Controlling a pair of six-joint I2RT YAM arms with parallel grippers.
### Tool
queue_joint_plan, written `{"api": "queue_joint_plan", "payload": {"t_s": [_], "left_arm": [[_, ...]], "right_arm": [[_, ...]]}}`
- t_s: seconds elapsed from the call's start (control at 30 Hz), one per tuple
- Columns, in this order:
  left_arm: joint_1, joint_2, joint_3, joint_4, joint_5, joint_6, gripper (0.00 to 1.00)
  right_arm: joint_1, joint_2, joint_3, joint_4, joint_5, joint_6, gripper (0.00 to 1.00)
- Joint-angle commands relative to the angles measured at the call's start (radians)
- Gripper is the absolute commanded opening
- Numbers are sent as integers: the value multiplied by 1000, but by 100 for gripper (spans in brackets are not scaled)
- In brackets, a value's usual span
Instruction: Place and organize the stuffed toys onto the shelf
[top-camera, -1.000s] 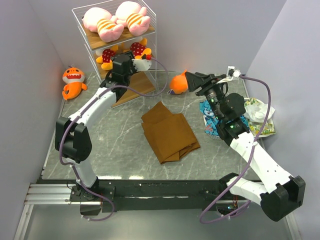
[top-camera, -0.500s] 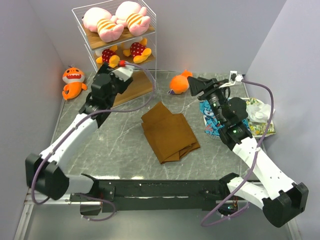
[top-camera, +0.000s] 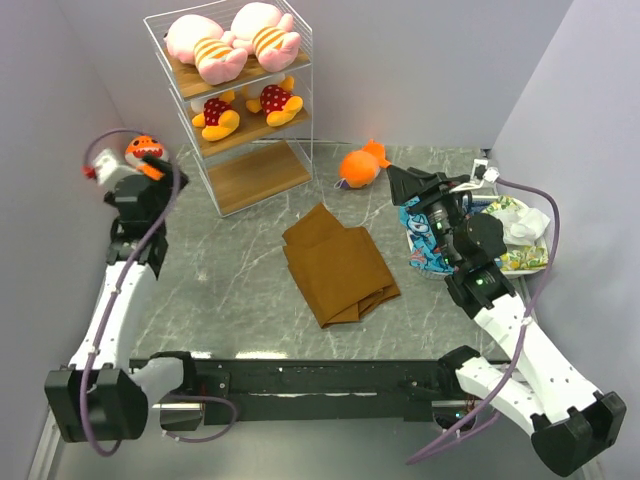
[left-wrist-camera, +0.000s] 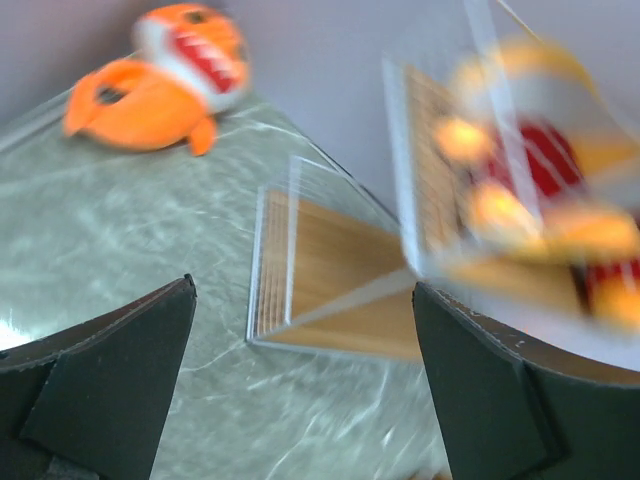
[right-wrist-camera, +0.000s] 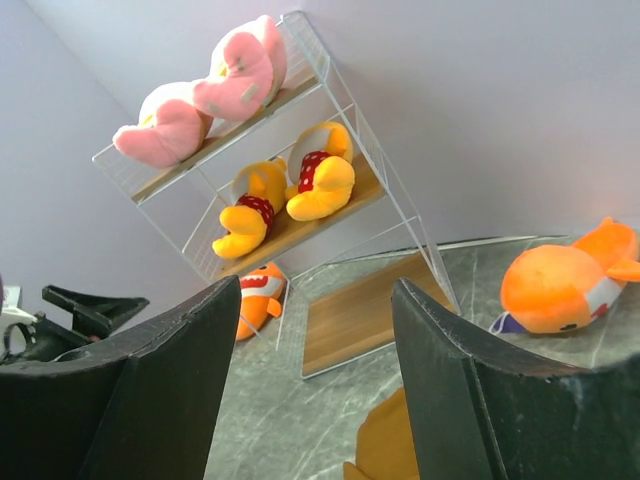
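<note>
The white wire shelf (top-camera: 300, 100) holds two pink striped toys (top-camera: 230, 40) on its top board and two yellow polka-dot toys (top-camera: 245, 108) on the middle board. Its bottom board (top-camera: 260, 175) is bare. One orange shark (top-camera: 145, 148) lies left of the shelf. My left gripper (top-camera: 150, 175) is open and empty just in front of it. The left wrist view shows this shark (left-wrist-camera: 160, 75) beyond the gripper (left-wrist-camera: 302, 290). The other shark (top-camera: 362, 163) lies right of the shelf. My right gripper (top-camera: 408, 185), open and empty, is close to its right; it also shows in the right wrist view (right-wrist-camera: 560, 285).
A folded brown cloth (top-camera: 340, 265) lies mid-table. A patterned fabric pile (top-camera: 425, 240) and a white-green bundle (top-camera: 520, 225) lie under and beside the right arm. Walls close in on the left, back and right.
My left gripper has drawn back from the shelf's middle board and swung left to the shark by the wall. My right gripper has pulled back a little from the other shark.
</note>
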Motion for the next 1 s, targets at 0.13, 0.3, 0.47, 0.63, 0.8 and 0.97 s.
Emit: {"api": "queue_joint_plan", "payload": {"t_s": [0.13, 0.3, 0.47, 0.63, 0.8, 0.97], "left_arm": [[138, 268, 111, -7, -42, -318, 96], [224, 483, 289, 29, 40, -333, 92], [285, 732, 445, 47, 51, -281, 89], [292, 957, 642, 33, 73, -107, 88], [292, 1085, 775, 35, 112, 50, 86], [293, 1194, 846, 12, 91, 156, 86]], "right_arm": [[-3, -36, -12, 19, 72, -57, 71], [-4, -29, -23, 30, 67, -62, 72], [0, -4, -10, 32, 67, -68, 72], [12, 5, 13, 36, 73, -76, 72], [16, 17, 8, 59, 70, -74, 72], [17, 30, 3, 71, 76, -77, 71]]}}
